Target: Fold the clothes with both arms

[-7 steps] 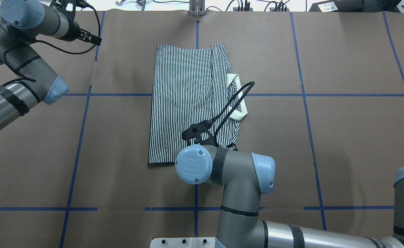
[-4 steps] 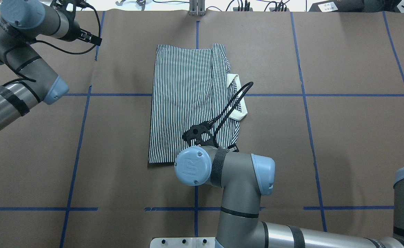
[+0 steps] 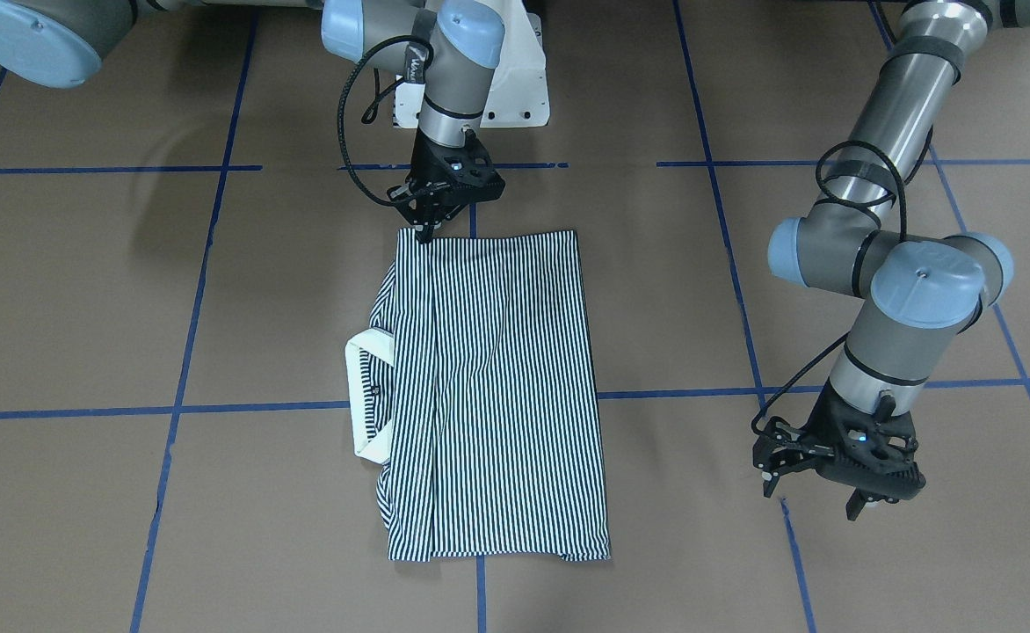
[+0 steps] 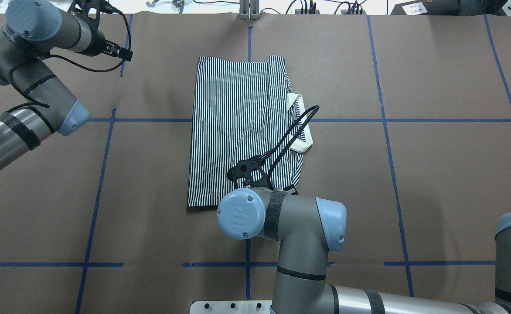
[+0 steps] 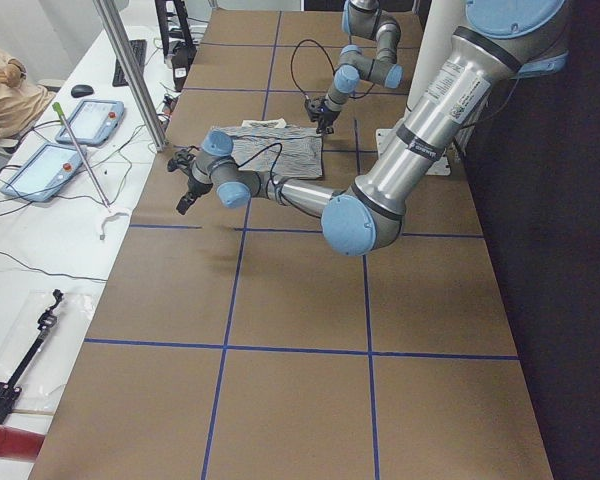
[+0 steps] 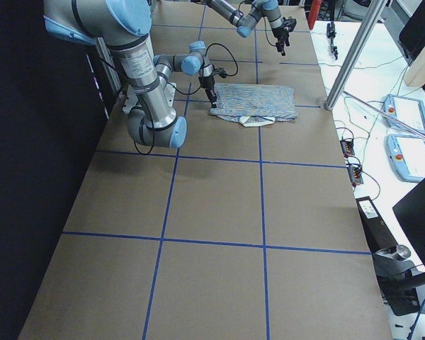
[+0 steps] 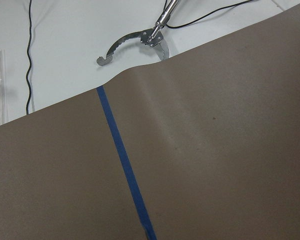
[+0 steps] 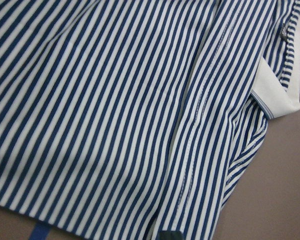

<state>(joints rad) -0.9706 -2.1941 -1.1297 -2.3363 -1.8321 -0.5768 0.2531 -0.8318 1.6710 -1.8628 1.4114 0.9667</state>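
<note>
Wrist joint (image 4: pixel 241 213) hides right tool (image 3: pixel 424 230) overhead, at shirt (image 3: pixel 489 396) corner.

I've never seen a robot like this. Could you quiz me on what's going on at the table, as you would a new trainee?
1. True or false: both the left hand and the right hand are touching the striped polo shirt.
2. Where does the right hand meet the polo shirt? A: at the collar. B: at a corner on the robot's side. C: in the middle of the cloth.
3. In a word or two: what colour is the collar?

Key
1. False. Only the right hand is on it; the left hand is well off to the side.
2. B.
3. Cream-white.
</note>
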